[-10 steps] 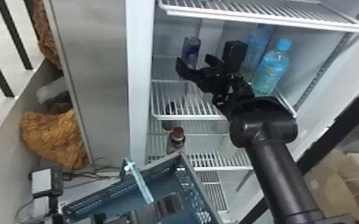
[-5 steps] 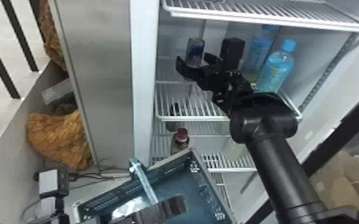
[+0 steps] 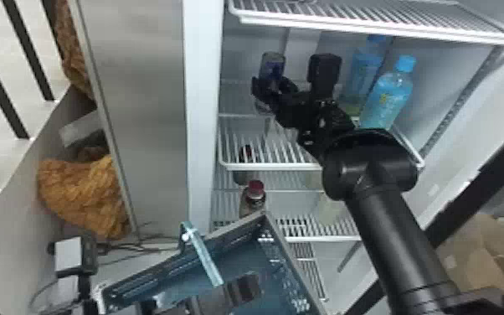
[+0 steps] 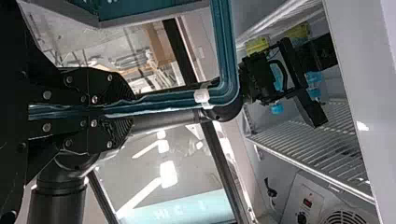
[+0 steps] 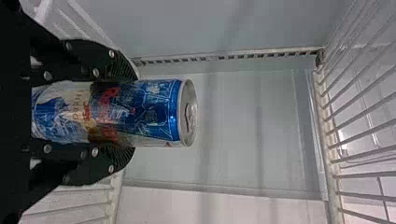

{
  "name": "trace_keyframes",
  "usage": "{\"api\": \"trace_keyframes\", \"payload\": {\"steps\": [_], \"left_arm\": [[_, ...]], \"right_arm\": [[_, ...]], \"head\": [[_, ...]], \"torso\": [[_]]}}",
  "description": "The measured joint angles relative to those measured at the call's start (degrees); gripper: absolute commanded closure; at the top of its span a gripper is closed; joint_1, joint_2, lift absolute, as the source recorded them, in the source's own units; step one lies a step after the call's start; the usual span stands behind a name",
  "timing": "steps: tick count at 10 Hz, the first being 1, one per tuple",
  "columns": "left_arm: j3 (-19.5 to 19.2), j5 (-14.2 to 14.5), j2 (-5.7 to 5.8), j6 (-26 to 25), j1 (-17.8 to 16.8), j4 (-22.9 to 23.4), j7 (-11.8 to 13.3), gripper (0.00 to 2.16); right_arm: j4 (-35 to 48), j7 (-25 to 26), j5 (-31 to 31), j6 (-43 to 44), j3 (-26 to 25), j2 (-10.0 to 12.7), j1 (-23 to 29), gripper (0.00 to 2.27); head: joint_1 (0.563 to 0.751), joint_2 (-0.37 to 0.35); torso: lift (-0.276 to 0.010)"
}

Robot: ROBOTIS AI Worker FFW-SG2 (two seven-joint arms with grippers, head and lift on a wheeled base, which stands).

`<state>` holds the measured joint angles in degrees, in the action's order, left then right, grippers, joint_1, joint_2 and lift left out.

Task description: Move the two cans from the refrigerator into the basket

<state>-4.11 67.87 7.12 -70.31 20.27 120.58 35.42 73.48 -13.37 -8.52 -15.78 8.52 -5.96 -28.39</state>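
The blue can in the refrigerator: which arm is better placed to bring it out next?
Right, I think: the right gripper has its fingers closed on the can, while the left gripper is clamped on the handle of the basket.

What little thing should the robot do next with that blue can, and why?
Probably the black right pincer should gently lift the blue-and-silver metal can a little: its fingers are closed against both sides of it, and the teal plastic basket is lower down, outside the white fridge.
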Motion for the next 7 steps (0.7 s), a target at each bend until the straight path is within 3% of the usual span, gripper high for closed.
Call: {"api": "trace_keyframes", "payload": {"steps": [7], "left_arm": [[0.12,0.0,0.21,0.01,0.01,0.0,0.0,1.2]], "right_arm": [[13.86,-0.07,-1.11,-1.12,-1.66,-1.53,9.49,1.22]], "head": [[0.695,-0.183]], "torso": [[-0.035]]}}
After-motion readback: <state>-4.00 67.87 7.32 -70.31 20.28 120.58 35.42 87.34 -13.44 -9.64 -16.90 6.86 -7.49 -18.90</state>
